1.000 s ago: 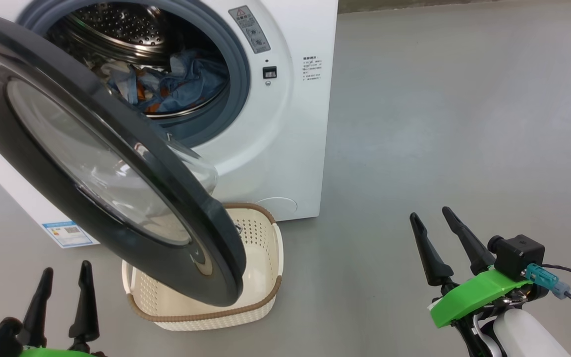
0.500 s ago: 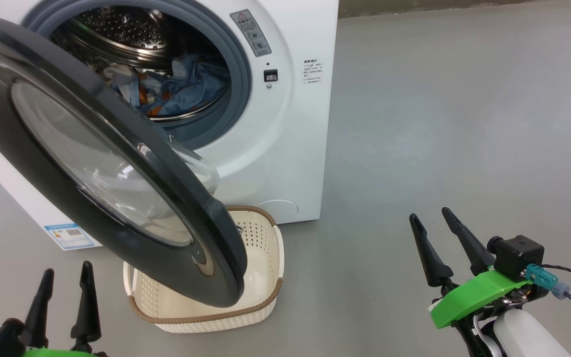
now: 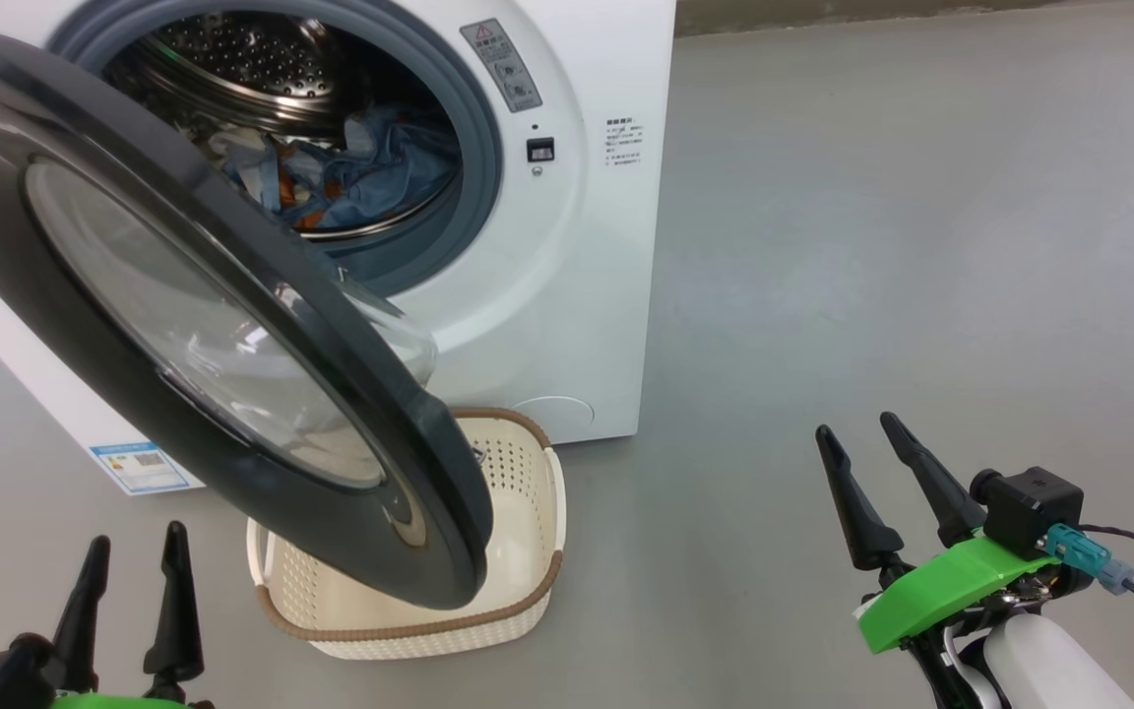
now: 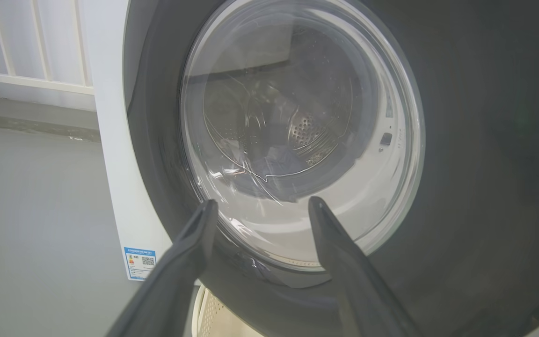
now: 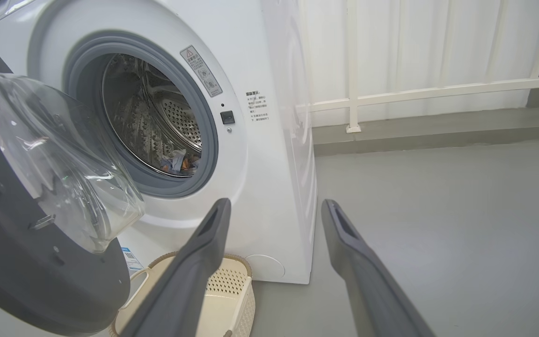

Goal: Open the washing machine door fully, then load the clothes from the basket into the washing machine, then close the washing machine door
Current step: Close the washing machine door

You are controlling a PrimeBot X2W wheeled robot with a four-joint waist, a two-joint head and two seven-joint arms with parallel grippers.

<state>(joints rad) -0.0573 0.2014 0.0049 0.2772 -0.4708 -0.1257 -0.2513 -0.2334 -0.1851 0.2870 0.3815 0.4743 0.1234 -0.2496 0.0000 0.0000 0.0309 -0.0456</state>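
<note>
The white washing machine [image 3: 577,295] stands at upper left with its black round door [image 3: 331,512] swung partly out over the basket [image 3: 528,591]. Light blue clothes [image 3: 370,177] lie inside the steel drum [image 5: 180,121]; a bit of them [image 5: 178,163] shows in the right wrist view. The cream basket [image 5: 232,285] sits on the floor under the door edge, and its visible part holds nothing. My left gripper [image 3: 134,556] is open low at the left, a little short of the door's glass window [image 4: 297,140]. My right gripper [image 3: 857,433] is open off to the right, holding nothing.
Grey floor [image 3: 921,246] spreads wide to the right of the machine. A white railing [image 5: 414,91] and pale wall run behind it. A blue label sticker [image 3: 139,468] sits low on the machine front.
The head view has shifted slightly, so the machine and basket sit a touch lower and further right. The door, the basket and both grippers hold their places.
</note>
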